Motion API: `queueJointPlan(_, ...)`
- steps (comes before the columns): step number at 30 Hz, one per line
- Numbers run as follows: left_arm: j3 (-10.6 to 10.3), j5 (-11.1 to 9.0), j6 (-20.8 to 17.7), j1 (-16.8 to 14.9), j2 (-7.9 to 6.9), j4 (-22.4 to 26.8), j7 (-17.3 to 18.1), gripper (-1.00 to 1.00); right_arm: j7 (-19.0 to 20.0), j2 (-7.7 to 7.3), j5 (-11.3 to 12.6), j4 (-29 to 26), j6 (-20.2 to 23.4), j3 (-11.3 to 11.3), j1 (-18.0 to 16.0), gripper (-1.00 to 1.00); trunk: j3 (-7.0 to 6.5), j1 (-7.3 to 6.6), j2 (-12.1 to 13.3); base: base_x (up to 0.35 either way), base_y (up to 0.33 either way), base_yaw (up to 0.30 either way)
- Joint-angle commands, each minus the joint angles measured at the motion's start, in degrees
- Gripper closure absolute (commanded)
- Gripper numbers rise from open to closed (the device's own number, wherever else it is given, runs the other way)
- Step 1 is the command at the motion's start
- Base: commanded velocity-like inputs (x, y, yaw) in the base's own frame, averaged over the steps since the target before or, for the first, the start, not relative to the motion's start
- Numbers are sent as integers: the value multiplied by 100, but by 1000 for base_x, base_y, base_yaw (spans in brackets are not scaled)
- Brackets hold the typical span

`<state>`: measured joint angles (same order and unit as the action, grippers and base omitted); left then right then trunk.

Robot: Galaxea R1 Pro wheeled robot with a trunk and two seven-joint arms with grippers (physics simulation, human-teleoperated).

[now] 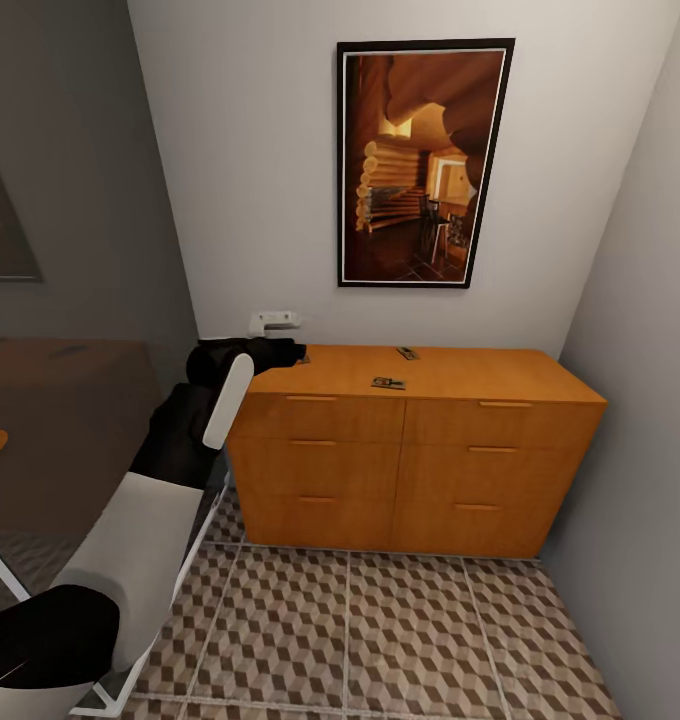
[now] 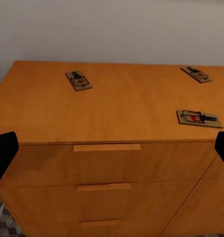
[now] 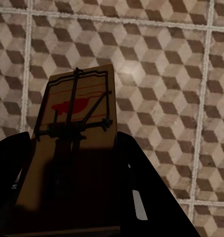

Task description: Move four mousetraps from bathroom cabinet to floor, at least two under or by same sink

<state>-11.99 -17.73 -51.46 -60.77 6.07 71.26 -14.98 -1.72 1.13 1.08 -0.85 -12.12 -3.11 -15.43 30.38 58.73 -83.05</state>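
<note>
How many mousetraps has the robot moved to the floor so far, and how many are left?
None lies on the floor yet, as far as these views show. One mousetrap is held in the right tool above the tiles. Three more wait on the cabinet top: one near the back left, one at the back right, one near the front edge. The open left tool faces them.
</note>
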Motion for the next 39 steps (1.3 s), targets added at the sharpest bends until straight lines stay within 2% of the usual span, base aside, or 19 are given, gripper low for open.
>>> queueJointPlan(1,-5,-59,-15,-5,-1,5,-56,-100,-13,1,15,6,-18,-31,-4,100,6,0,-3,0,0,0)
queueJointPlan(8,-5,-48,-2,-5,-7,3,-69,-100,-13,-1,15,6,-18,-31,-4,100,6,0,-3,0,0,0)
queueJointPlan(11,0,-47,5,-5,-9,7,-195,-100,-13,1,15,6,-18,-31,-4,100,6,0,-3,0,0,0)
queueJointPlan(13,1,-47,6,-5,-9,17,-323,-100,-13,0,15,6,-18,-31,-4,100,6,0,-3,0,0,0)
queueJointPlan(17,3,-54,5,-5,-9,116,-935,-100,-13,-5,15,6,-18,-31,-4,100,6,0,-3,0,0,0)
queueJointPlan(22,4,-66,5,-5,-9,164,-1199,-100,-13,-7,15,6,-18,-31,-4,100,6,0,-3,0,0,0)
queueJointPlan(39,-21,-102,-22,-5,7,110,-1168,-100,-13,0,15,6,-18,-31,-4,100,6,0,-3,0,0,0)
